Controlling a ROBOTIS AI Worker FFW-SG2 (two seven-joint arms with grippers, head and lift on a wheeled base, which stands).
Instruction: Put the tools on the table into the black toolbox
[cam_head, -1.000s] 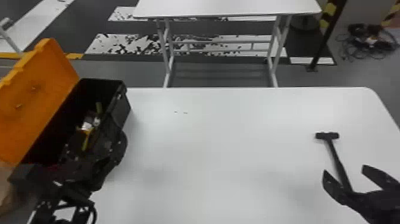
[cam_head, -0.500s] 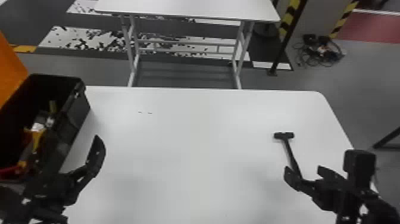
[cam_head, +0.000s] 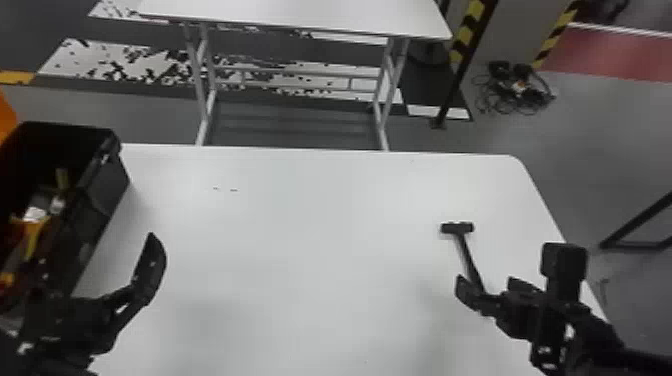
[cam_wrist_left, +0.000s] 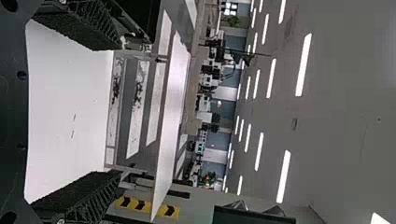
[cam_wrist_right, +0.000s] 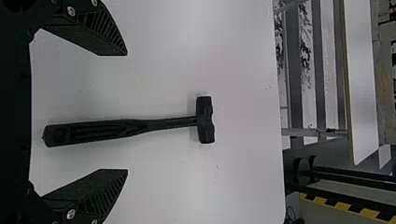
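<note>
In the head view my right gripper (cam_head: 492, 290) is over the right part of the white table, by the handle end of a black hammer (cam_head: 465, 250). In the right wrist view the hammer (cam_wrist_right: 135, 128) lies flat, its handle between the spread fingers of my right gripper (cam_wrist_right: 127, 112), which do not grip it. The black toolbox (cam_head: 107, 185) stands at the left with its orange lid raised and several tools inside. Beside its right wall is my left gripper (cam_head: 145, 270). From the left wrist, the left gripper (cam_wrist_left: 112, 109) is open with nothing held.
The white table (cam_head: 310, 225) stretches between toolbox and hammer. Beyond its far edge stands a second white table (cam_head: 300, 15) on metal legs. A black post (cam_head: 462, 70) and a heap of cables (cam_head: 517, 90) are on the floor at the back right.
The head view has swung to the right, so table, toolbox and hammer appear farther left. My left gripper, at first over the toolbox side, now shows to the right of it. The hammer lies on the table throughout.
</note>
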